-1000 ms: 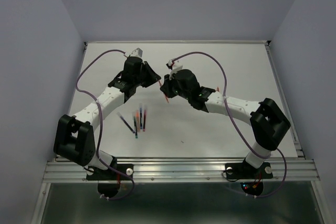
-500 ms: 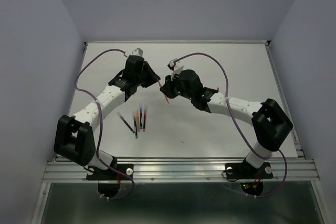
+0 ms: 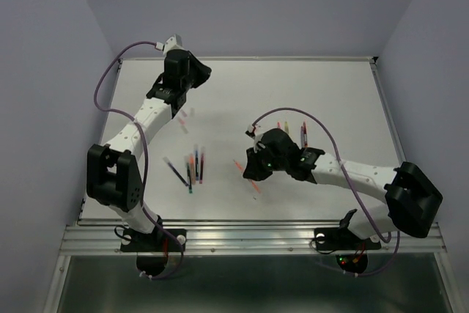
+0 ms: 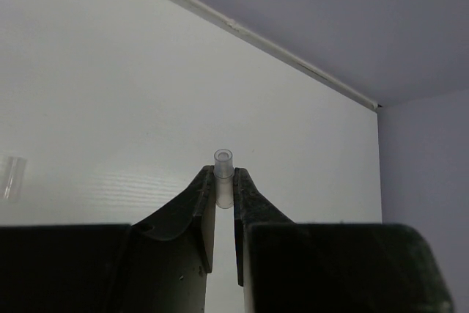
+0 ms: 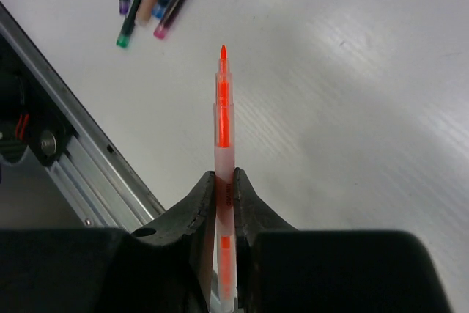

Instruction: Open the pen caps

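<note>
Pen cap (image 4: pixel 223 159) is off its pen, pinched in the closed left tool (image 4: pixel 225 181) high over the back of the worktop (image 3: pixel 330 93). Right tool (image 5: pixel 223 181) clamps the bared orange pen (image 5: pixel 223 100). Pens (image 3: pixel 194 170) lying mid-worktop probably have caps on, so about half of the work is left.

No text, label, brand, number or sign is showing legibly anywhere, neither on the orange pen (image 5: pixel 223 119), nor on the clear cap (image 4: pixel 223 181), nor on the loose pens (image 3: pixel 194 170) lying on the table (image 3: pixel 330 93).
</note>
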### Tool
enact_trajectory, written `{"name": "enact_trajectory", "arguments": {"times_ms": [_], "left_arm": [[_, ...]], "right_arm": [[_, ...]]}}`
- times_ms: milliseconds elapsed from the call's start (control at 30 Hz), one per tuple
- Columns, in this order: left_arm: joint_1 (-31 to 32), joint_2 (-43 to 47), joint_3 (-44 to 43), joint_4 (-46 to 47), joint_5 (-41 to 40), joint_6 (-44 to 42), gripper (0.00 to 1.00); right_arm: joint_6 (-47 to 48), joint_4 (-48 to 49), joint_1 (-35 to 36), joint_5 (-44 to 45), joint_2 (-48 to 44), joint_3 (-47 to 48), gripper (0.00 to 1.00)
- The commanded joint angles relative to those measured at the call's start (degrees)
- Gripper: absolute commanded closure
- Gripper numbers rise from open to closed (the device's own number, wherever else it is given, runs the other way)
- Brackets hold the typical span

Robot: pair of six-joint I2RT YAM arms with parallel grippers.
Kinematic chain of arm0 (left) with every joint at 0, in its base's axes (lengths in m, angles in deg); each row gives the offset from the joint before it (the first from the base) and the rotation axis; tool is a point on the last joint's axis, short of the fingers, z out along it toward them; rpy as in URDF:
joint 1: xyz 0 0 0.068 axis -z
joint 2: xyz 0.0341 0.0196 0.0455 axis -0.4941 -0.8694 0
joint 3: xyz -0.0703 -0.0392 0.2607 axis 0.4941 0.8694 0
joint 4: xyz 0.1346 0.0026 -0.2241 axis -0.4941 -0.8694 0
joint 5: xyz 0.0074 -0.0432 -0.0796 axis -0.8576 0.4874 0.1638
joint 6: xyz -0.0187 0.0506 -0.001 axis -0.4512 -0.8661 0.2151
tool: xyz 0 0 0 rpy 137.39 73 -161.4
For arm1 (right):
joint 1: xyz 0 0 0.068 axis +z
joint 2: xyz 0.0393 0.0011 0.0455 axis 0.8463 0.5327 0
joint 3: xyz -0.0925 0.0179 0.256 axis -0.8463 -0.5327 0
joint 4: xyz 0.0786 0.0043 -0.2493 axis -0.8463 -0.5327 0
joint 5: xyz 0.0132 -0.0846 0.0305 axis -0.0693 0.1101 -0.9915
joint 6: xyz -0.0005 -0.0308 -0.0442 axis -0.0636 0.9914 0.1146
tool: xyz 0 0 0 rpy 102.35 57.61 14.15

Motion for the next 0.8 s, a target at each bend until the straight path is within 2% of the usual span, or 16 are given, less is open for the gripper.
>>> {"name": "enact_trajectory", "arguments": {"times_ms": [0,133,233,300,633,767], "left_arm": [[0.3,1.4,3.2,1.0,-0.1,-1.5,1.00],[0.3,-0.5,6.4,-0.7,-1.6,-2.5,1.00],[0.3,-2.9,6.9,-3.4,-2.1,-4.1,1.00],[0.3,-4.2,6.6,-5.4,-2.8,-5.1,1.00],[0.4,-12.1,3.6,-11.8,-6.3,-6.9,1.00],[0.5,-14.3,2.4,-13.9,-7.7,-7.5,1.00]], "right_arm": [[-2.0,0.1,-3.1,9.5,-2.8,3.7,0.99],[-3.0,-0.3,-9.5,12.2,-2.0,3.6,0.99],[-2.6,-2.7,-12.9,21.9,-0.1,5.3,0.99],[-2.6,-2.6,-16.8,22.5,1.1,5.9,0.99],[0.5,-2.9,-23.2,33.0,12.0,13.3,0.99],[1.8,-3.4,-26.3,33.1,13.0,13.8,0.98]]}}
